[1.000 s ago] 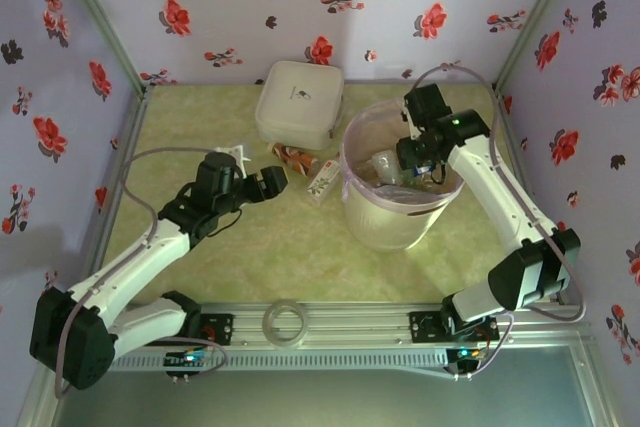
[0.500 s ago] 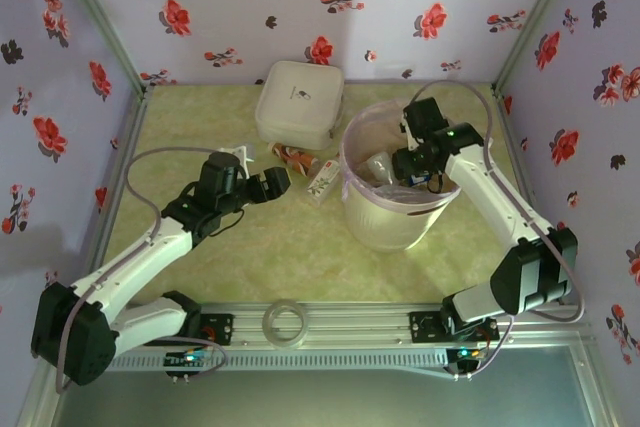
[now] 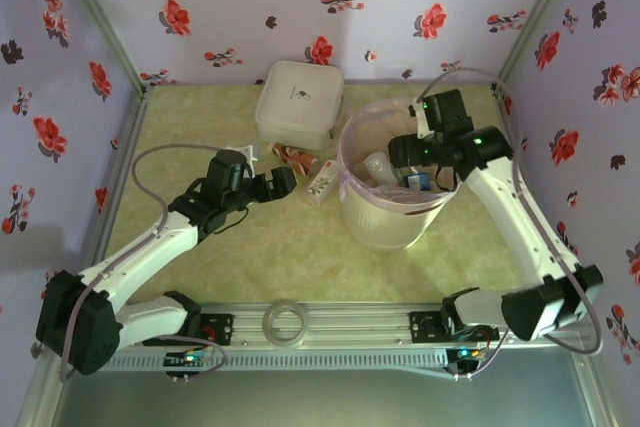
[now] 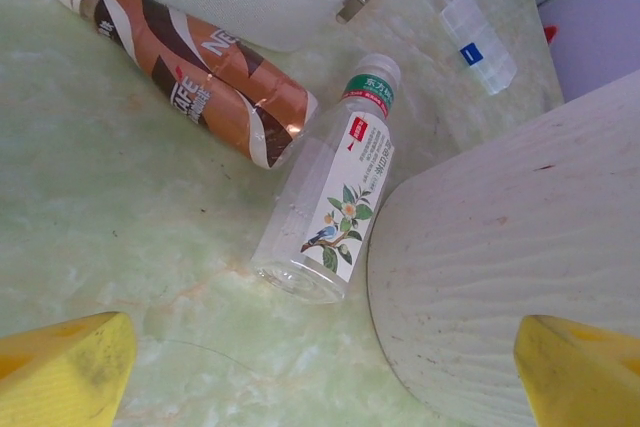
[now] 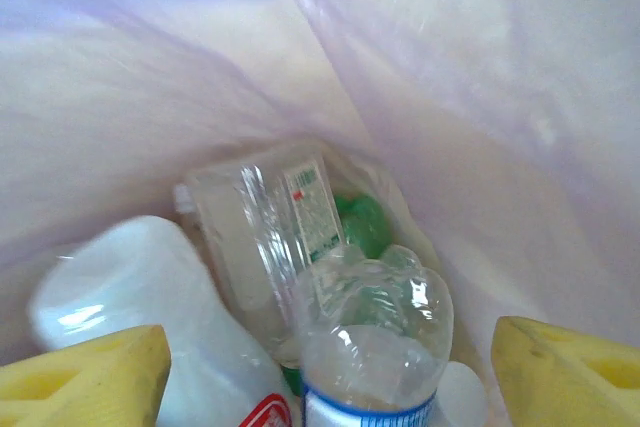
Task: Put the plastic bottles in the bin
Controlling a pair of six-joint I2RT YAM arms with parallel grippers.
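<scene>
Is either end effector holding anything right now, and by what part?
Nothing is held; the left end effector and right end effector both stand open.

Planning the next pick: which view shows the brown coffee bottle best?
Left wrist: the brown coffee bottle lies full-length, label legible, beside the clear tea bottle. Top external shows it small and blurred near the white box. Right wrist looks into the bin.

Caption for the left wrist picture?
Left gripper open over a brown bottle and a clear bottle lying beside the bin.
</scene>
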